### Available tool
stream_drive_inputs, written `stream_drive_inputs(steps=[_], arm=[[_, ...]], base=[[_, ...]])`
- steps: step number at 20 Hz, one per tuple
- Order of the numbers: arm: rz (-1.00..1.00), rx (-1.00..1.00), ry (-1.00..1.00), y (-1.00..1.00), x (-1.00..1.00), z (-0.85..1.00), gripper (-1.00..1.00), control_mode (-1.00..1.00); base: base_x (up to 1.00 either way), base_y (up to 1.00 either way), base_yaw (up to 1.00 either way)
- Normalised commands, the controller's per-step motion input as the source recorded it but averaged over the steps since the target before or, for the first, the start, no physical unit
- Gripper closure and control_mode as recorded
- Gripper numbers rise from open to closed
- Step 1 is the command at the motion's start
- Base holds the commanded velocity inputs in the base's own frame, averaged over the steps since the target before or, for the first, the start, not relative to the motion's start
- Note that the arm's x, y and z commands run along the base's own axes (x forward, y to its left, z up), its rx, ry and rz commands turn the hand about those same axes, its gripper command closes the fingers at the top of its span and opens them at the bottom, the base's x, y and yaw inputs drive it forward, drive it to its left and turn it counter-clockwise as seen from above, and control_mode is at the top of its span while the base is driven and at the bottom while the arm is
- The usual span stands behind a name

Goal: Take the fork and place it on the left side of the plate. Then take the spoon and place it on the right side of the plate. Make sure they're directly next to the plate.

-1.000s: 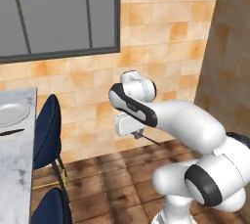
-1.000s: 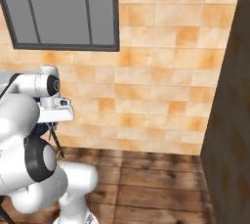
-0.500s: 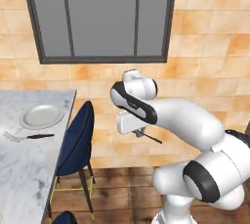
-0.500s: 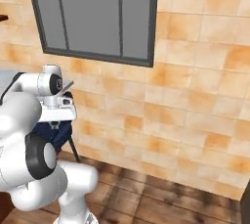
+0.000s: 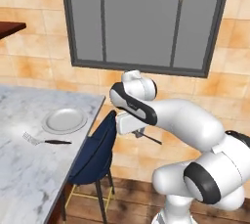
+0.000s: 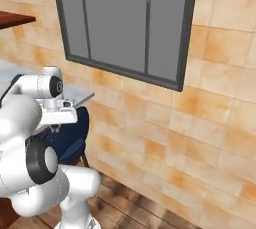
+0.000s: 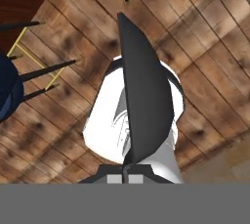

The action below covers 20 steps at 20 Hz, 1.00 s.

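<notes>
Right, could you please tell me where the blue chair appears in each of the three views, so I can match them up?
Left base view: the blue chair stands lower left of centre, against the marble table edge.
Right base view: the chair is at the left, at mid-height.
Hand view: the chair is at the left edge, its dark legs reaching right.
Shared landmark: the wooden floor.

No text, label, brand, number or sign could be read anywhere in these views: nothing was printed on the grey-white marbled desk [image 5: 29,179], the round pale grey plate [image 5: 64,120] or the orange-tan tiled wall [image 6: 215,123].
</notes>
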Motion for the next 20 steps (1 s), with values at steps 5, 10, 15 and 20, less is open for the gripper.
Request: stream_drive_inputs(steps=[5,10,15,20], arm=[[0.00,0.00,0.00,0.00,0.00,0.00,1.00,1.00],[0.00,0.00,0.00,0.00,0.00,0.00,1.00,1.00],[0.00,0.00,0.00,0.00,0.00,0.00,1.00,1.00],[0.00,0.00,0.00,0.00,0.00,0.00,1.00,1.00]], base=[[0.50,-0.33,0.39],[0.50,-0.29,0.44],[0.57,-0.23,0.45],[0.52,-0.23,0.49]])
